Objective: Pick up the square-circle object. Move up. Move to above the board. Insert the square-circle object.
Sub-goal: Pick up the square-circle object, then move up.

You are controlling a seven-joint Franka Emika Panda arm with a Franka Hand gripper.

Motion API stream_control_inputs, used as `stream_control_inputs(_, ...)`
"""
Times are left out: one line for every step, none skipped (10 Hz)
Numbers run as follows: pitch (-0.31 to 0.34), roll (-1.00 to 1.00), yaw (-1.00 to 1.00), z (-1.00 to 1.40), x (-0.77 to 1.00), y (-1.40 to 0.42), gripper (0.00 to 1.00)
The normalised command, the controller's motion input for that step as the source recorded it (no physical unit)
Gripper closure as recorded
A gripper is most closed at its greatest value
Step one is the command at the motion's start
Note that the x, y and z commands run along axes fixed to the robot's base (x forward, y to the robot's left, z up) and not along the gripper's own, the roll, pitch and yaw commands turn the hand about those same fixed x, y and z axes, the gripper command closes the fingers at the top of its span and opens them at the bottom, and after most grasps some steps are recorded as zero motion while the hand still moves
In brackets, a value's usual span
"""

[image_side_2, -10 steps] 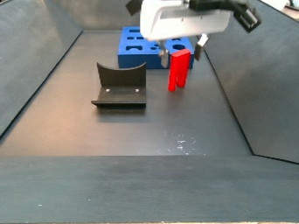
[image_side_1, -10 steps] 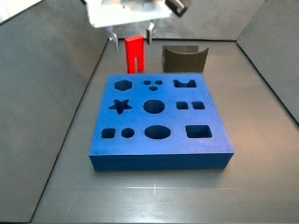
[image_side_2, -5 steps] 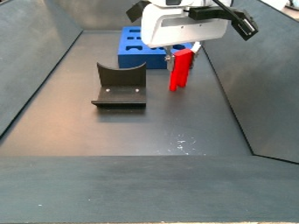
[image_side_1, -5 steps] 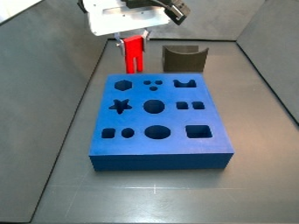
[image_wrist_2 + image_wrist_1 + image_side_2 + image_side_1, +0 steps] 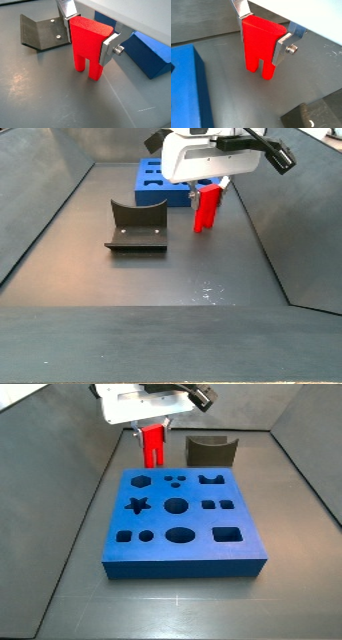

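Note:
The square-circle object [image 5: 258, 45] is a bright red tall block with two prongs pointing down; it also shows in the other wrist view [image 5: 87, 47] and in both side views [image 5: 152, 445] [image 5: 206, 208]. My gripper [image 5: 262, 31] is shut on its upper part, silver fingers [image 5: 110, 46] on both sides, and holds it while it still stands on the grey floor behind the board's back edge. The board [image 5: 183, 524] is a thick blue slab with several shaped holes; it also shows in a side view [image 5: 158, 183] and partly in both wrist views [image 5: 184, 95] [image 5: 150, 52].
The dark olive-grey U-shaped holder [image 5: 210, 450] stands behind the board to the right; it also shows in a side view [image 5: 136, 226] and in a wrist view [image 5: 41, 34]. Grey walls enclose the floor on all sides.
The gripper has come down a little and closed on the red block; the block's prongs still stand on the floor.

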Motion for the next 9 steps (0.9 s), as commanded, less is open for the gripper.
stream_control_inputs(0.0, 0.0, 0.0, 0.0, 0.0, 0.0, 1.0)
stream_control_inputs(0.0, 0.0, 0.0, 0.0, 0.0, 0.0, 1.0)
stream_control_inputs(0.0, 0.0, 0.0, 0.0, 0.0, 0.0, 1.0)
stream_control_inputs(0.0, 0.0, 0.0, 0.0, 0.0, 0.0, 1.0)
stream_control_inputs(0.0, 0.0, 0.0, 0.0, 0.0, 0.0, 1.0)
stream_control_inputs(0.0, 0.0, 0.0, 0.0, 0.0, 0.0, 1.0)
stream_control_inputs(0.0, 0.0, 0.0, 0.0, 0.0, 0.0, 1.0)
stream_control_inputs(0.0, 0.0, 0.0, 0.83, 0.0, 0.0, 1.0)
stream_control_inputs(0.004, 0.01, -0.03, 0.81, 0.04, 0.01, 1.0)
